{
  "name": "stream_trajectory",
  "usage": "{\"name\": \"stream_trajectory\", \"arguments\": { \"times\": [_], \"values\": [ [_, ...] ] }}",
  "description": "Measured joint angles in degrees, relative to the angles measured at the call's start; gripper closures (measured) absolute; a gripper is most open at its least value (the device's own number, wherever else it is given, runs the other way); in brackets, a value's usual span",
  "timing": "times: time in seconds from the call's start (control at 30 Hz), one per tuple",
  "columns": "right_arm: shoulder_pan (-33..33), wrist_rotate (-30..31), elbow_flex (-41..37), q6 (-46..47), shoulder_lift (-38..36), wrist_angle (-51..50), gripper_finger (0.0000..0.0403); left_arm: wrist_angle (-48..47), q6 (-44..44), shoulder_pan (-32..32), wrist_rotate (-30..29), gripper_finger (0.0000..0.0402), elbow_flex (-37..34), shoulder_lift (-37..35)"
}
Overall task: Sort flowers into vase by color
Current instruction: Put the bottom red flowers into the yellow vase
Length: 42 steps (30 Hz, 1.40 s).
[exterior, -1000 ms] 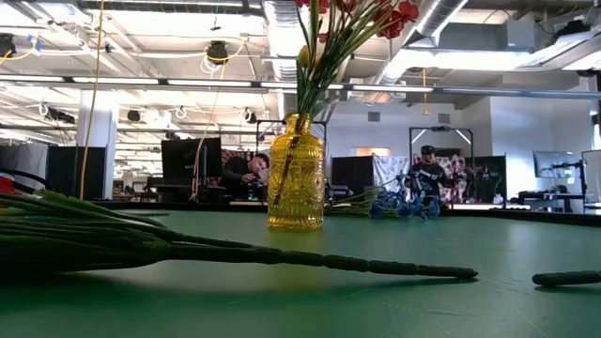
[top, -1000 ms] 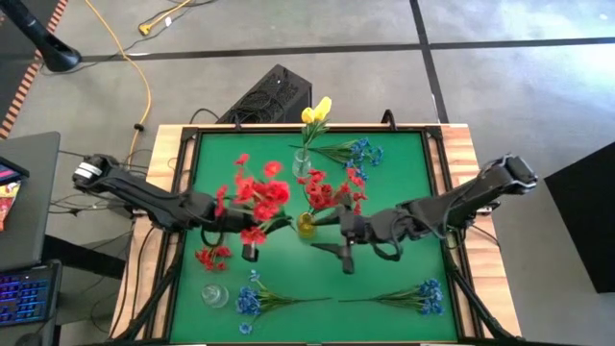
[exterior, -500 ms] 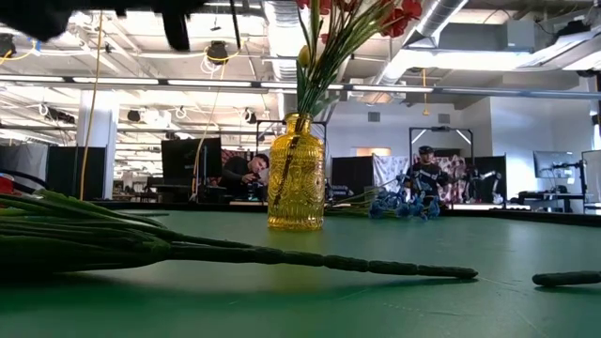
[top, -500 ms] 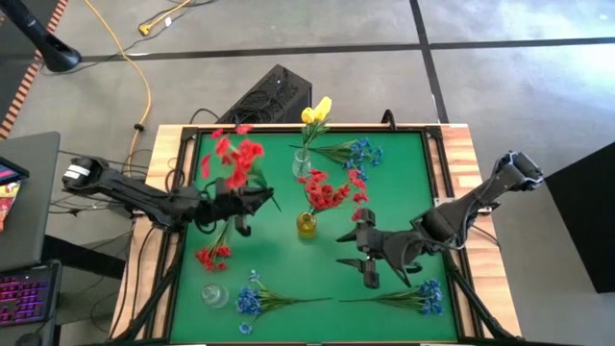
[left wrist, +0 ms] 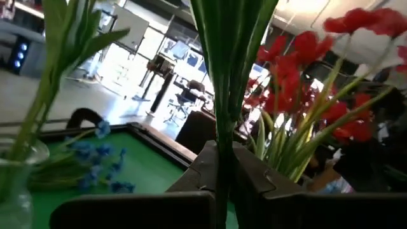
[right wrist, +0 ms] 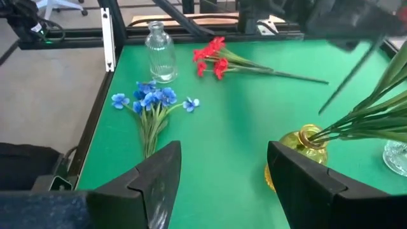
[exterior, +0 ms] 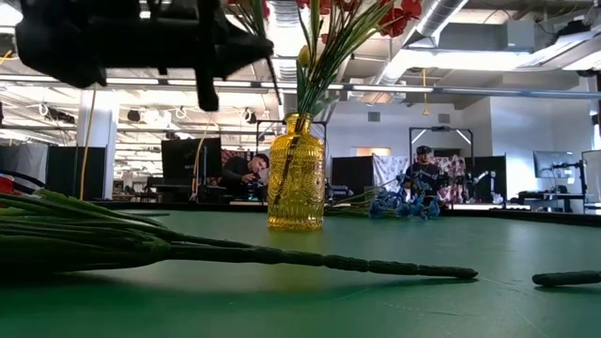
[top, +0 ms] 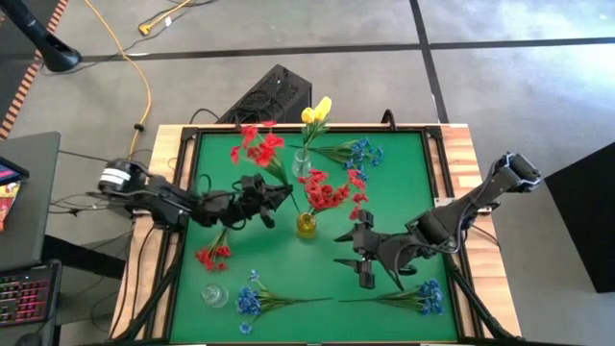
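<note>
My left gripper [top: 277,199] is shut on a red flower spray [top: 255,149] and holds it in the air just left of the yellow vase [top: 306,224], which has red flowers [top: 332,190] in it. My right gripper [top: 352,257] hangs open over bare mat, near-right of that vase, with nothing between its fingers [right wrist: 159,178]. A clear vase [top: 302,163] with a yellow tulip [top: 317,111] stands behind. Another red spray [top: 213,255] and blue sprays [top: 252,300] [top: 421,295] [top: 360,151] lie flat on the mat. My left gripper pinches the red spray's bundled green stem [left wrist: 222,166] between its two fingers. They come roughly level from the table's left and lie across the stem. The spray is clear of the table. Its blooms tilt up toward the far edge, and its stem end [exterior: 205,92] sticks out below.
A small clear vase [top: 213,295] stands at the near left corner. In the low view a blue spray's long stem [exterior: 282,255] lies across the foreground. The mat's raised black frame [top: 183,154] borders the work area. A blue spray's stem lies between the yellow vase and the near edge.
My left gripper has carried the red spray toward the far edge, then right toward the yellow vase, sinking and rolling. The blooms have swung from over the mat's middle toward the far edge. My right gripper has drawn back from the yellow vase toward the near right, staying open.
</note>
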Motion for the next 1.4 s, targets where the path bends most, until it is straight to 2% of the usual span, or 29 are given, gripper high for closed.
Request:
{"name": "stream_trajectory", "arguments": {
  "times": [0.17,0.33,0.93,1.07,1.4],
  "values": [
    [0.0,0.0,0.0,0.0,0.0,0.0,0.0143,6.4,-1.3,0.0,2.1,0.0399,2.2,6.7],
    [0.0,0.0,0.0,0.1,0.0,0.0,0.0143,7.3,-1.3,0.0,3.1,0.0399,3.1,8.8],
    [-0.3,-0.1,0.0,0.1,0.0,0.1,0.0143,7.4,9.9,0.0,11.9,0.0399,3.2,8.9],
    [-0.3,-0.1,0.0,0.2,0.0,0.1,0.0143,9.5,9.6,0.9,13.1,0.0399,3.2,8.9],
    [-0.3,-0.1,0.0,0.1,0.0,0.1,0.0143,6.0,5.1,5.6,24.0,0.0399,3.2,6.3]
  ]
}}
